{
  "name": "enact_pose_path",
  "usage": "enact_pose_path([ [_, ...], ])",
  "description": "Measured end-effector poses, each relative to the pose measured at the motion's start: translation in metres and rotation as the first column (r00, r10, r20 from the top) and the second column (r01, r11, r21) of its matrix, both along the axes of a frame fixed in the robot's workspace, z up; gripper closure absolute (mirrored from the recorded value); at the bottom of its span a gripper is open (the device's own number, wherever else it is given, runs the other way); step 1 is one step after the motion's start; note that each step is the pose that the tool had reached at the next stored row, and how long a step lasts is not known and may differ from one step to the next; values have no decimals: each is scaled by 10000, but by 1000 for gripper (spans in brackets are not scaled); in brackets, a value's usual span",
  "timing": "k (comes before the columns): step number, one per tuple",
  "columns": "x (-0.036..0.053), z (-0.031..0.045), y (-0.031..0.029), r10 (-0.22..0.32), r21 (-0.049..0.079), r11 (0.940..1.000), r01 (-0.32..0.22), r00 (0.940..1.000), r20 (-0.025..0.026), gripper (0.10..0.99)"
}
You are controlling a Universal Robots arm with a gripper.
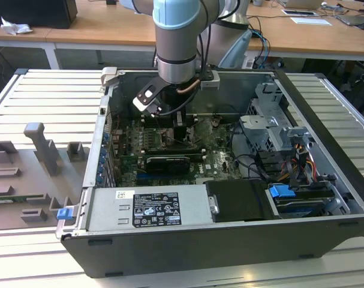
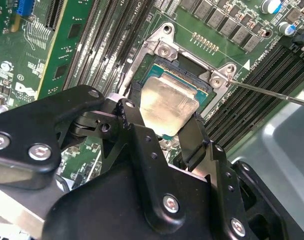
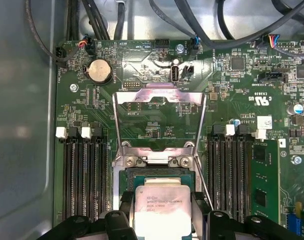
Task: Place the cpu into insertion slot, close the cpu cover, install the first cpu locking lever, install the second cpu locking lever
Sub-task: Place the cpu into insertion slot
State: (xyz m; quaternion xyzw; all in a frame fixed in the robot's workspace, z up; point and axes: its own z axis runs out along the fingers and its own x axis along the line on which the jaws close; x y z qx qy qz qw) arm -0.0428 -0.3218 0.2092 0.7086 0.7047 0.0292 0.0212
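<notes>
— Where is the gripper (image 1: pixel 180 129) sitting?

— It is reaching down inside the open computer case (image 1: pixel 229 258), over the motherboard (image 3: pixel 232 100). In both wrist views its two black fingers (image 2: pixel 134 112) are pressing on opposite edges of the cpu (image 2: pixel 167 105), so the gripper (image 3: pixel 163 212) is clamping the chip.

— And the cpu itself?

— It is lying flat, silvery top up, right over the socket (image 2: pixel 187 74), between the banks of memory slots (image 3: pixel 81 175). I cannot tell whether it is fully seated.

— Is the cpu cover (image 3: pixel 159 94) lying down over it?

— No, it is standing swung open on the hinge side of the socket, with green board showing through its window. A thin lever rod (image 2: pixel 272 93) is sticking out beside the socket, unlatched
</notes>
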Motion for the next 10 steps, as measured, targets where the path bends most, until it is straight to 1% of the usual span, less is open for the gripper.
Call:
enact_pose_path([
  [10,0,-17,0,0,1,10000,0,10000,1,545],
])
